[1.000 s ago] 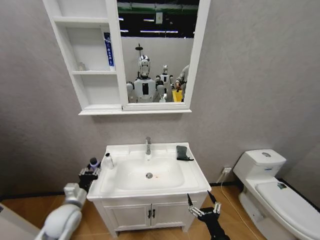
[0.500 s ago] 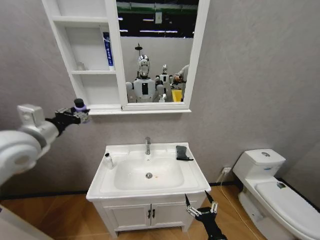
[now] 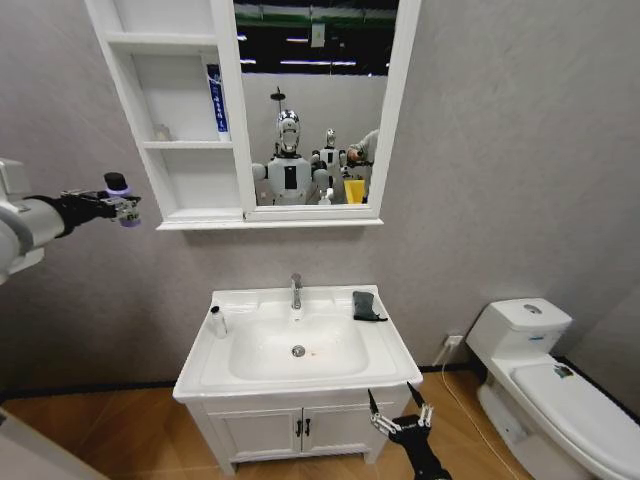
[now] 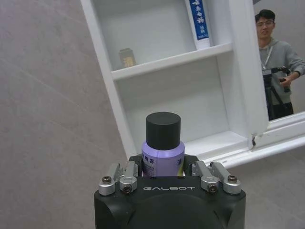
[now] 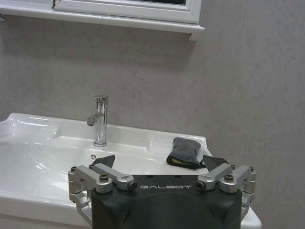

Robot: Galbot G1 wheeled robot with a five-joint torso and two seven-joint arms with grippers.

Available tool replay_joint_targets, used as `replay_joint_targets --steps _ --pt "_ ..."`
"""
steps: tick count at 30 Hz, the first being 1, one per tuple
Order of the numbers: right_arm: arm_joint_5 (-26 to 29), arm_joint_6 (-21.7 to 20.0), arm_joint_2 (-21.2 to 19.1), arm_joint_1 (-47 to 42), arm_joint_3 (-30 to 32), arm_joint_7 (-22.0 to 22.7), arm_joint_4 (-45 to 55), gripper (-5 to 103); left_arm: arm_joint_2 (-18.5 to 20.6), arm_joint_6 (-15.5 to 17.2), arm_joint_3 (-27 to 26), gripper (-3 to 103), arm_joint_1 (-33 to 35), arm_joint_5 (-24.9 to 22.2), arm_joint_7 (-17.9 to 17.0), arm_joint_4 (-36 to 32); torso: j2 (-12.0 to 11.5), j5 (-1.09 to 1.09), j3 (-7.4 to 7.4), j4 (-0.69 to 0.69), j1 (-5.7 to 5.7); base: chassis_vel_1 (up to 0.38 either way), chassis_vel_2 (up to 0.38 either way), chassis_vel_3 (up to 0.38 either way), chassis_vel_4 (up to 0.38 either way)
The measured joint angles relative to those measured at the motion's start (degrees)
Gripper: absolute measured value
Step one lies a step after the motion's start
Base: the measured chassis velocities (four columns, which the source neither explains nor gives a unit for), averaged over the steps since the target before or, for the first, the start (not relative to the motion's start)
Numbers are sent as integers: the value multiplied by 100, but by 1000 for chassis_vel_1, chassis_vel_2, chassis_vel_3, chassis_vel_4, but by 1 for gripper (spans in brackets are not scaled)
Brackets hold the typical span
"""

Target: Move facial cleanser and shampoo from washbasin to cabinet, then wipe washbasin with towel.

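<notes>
The left tool point(image 3: 118, 207), at the left edge of the frame, is clamped around a purple bottle point(image 4: 162, 151) with a black cap. A moment ago it hung nearer the cabinet point(image 3: 185, 130); now it has drawn back, so placing looks unfinished. The bottle stands upright, long axis vertical, cap up. Another bottle point(image 3: 216, 321) waits on the washbasin point(image 3: 297, 345), the towel point(image 3: 366, 306) too. The right tool point(image 3: 398, 413) hangs open, lower centre.

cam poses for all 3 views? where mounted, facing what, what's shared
Head: high, facing the wall; cabinet, washbasin, both arms.
Left wrist: behind the left pincer shut on a purple bottle, facing the cabinet shelves.
Right wrist: behind the open right pincer, low, facing tap and towel.
Shared: head and right wrist both show tap and towel.
</notes>
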Motion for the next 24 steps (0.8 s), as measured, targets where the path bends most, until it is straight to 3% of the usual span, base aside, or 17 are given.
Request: replay_joint_targets --steps 9,14,23,24 --pt "-160 156 24 -158 -62 -55 -62 100 507 -199 -123 43 288 56 315 270 0 1 0 3 0 0 0 0 0" --pt "-378 271 111 -318 -228 -97 6 100 528 -265 -112 43 389 171 392 396 0 0 -1 0 -1 0 0 0 0" --pt "-411 365 54 -330 -141 -154 119 100 -322 -302 700 43 496 708 432 316 0 -2 0 1 0 0 0 0 0" --pt "-411 365 8 -315 -115 -164 118 100 -652 -420 1037 43 364 937 398 377 -1 0 0 2 -1 0 0 0 0"
